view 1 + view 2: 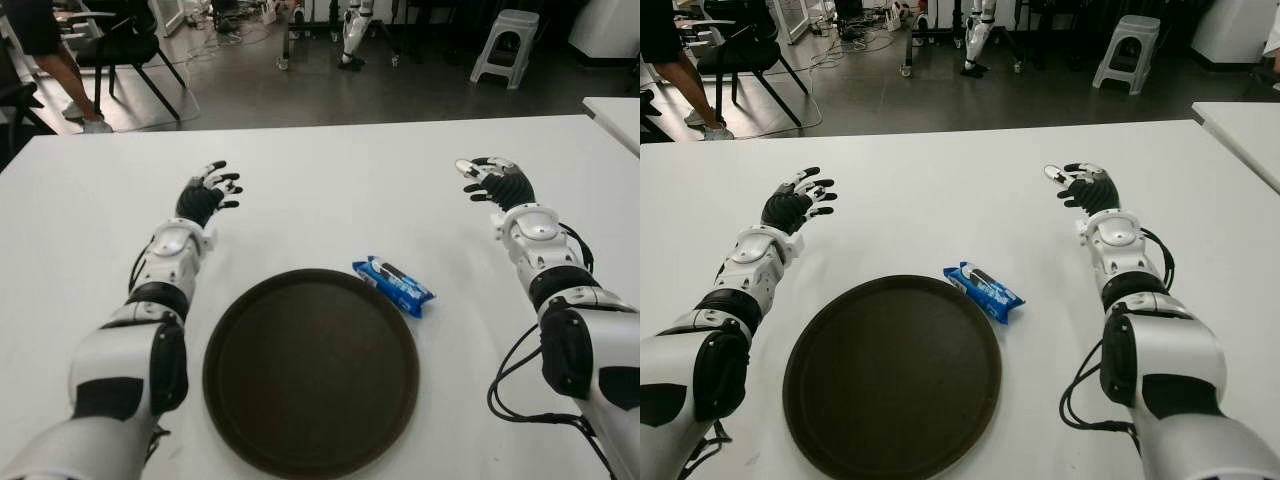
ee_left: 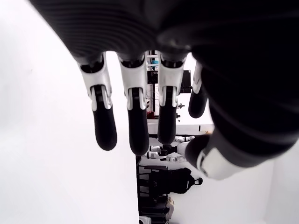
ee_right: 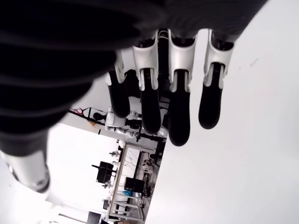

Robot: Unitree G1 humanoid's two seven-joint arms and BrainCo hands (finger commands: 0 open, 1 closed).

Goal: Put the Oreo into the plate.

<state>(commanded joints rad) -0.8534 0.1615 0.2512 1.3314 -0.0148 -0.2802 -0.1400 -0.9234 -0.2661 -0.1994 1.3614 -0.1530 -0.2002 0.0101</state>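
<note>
So the Oreo pack (image 1: 394, 285) is lying flat on the white table (image 1: 320, 170), a blue wrapper sitting at an angle just off the right-hand far edge of the plate (image 1: 311, 372). It looks like one end is right at the rim, maybe touching it, but I can't tell for sure. The plate itself is a big dark round one sitting close to the robot, between the two arms, with nothing in it.

Neither hand is anywhere near the snack. The right hand (image 1: 496, 181) is reaching out over the table well beyond the Oreo and off to its right, fingers (image 3: 179, 117) spread out and relaxed, holding nothing. The left hand (image 1: 207, 194) is doing the mirror thing on the other side, out past the plate's far left, also with its fingers (image 2: 134, 123) hanging loose and holding nothing. So the pack is sitting between the two hands but nearer the robot than either, closer to the right one.

Beyond the table there's a stool (image 1: 507, 43) and a chair (image 1: 122, 45) standing on the floor.
</note>
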